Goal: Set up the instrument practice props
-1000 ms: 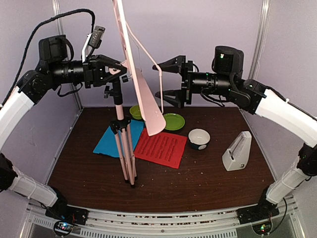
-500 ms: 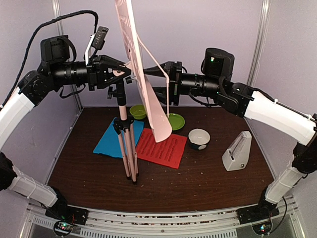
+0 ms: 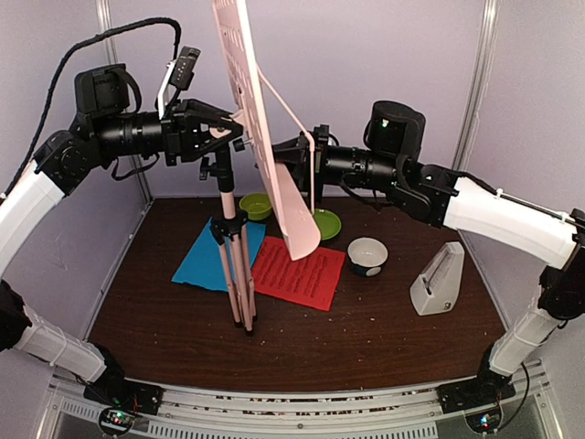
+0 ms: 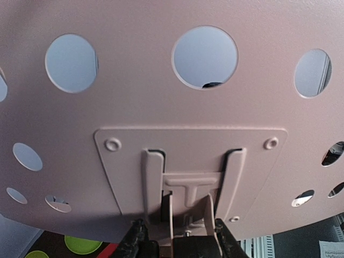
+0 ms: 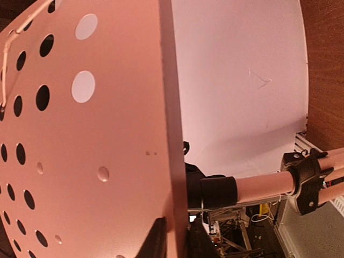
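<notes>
Music stand (image 3: 225, 197) upright on the tabletop (image 3: 384, 338), its legs drawn close together near the blue sheet (image 3: 199, 261) and red sheet (image 3: 297, 274). Left gripper (image 3: 228, 131) pinches the stand's bracket behind the hole-dotted panel (image 3: 265, 137) — right gripper (image 3: 300, 157) is clamped on the panel's edge. Metronome (image 3: 439, 279) stands well apart, to the right.
</notes>
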You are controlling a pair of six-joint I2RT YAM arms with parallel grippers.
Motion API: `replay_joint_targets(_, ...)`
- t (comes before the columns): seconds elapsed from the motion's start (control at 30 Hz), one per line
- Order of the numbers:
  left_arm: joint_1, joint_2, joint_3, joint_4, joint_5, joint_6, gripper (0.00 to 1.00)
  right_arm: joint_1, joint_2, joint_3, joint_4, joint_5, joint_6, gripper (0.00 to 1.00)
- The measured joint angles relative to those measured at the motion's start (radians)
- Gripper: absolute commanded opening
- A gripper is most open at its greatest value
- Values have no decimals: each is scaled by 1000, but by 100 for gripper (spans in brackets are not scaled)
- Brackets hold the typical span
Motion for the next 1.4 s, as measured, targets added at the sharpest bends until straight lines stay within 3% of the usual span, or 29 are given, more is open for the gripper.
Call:
replay_joint_targets(0.07, 2, 0, 0, 16, -5, 2, 0, -2, 0, -7, 10, 7, 0, 0)
replay_joint_targets(0.27, 1, 3, 0, 5, -17, 0, 3, -1, 0, -43, 48, 9, -10, 0)
replay_joint_targets(0.37, 0, 3, 0, -5, -27, 0, 30, -2, 8, -47, 62, 7, -3, 0)
replay_joint_targets(0.43, 0, 3, 0, -5, -38, 4, 41, -3, 11, -47, 74, 8, -1, 0)
replay_joint_targets(0.53, 0, 2, 0, 6, -58, 16, 49, -5, 15, -49, 90, 11, 3, 0)
replay_joint_targets(0.7, -2, -45, -3, 66, -119, 48, 71, -10, 35, -64, 114, 31, 34, 0)
replay_joint_targets(0.9, -2, -154, -39, 90, -193, 68, 87, -18, 37, -73, 128, 56, 56, 0)
replay_joint_targets(1.13, -2, -259, -158, 89, -323, 68, 90, -28, 37, -94, 163, 90, 76, 0)
replay_joint_targets(1.4, -3, -562, -611, 97, -548, -11, 79, -29, 37, -95, 170, 103, 78, 0)
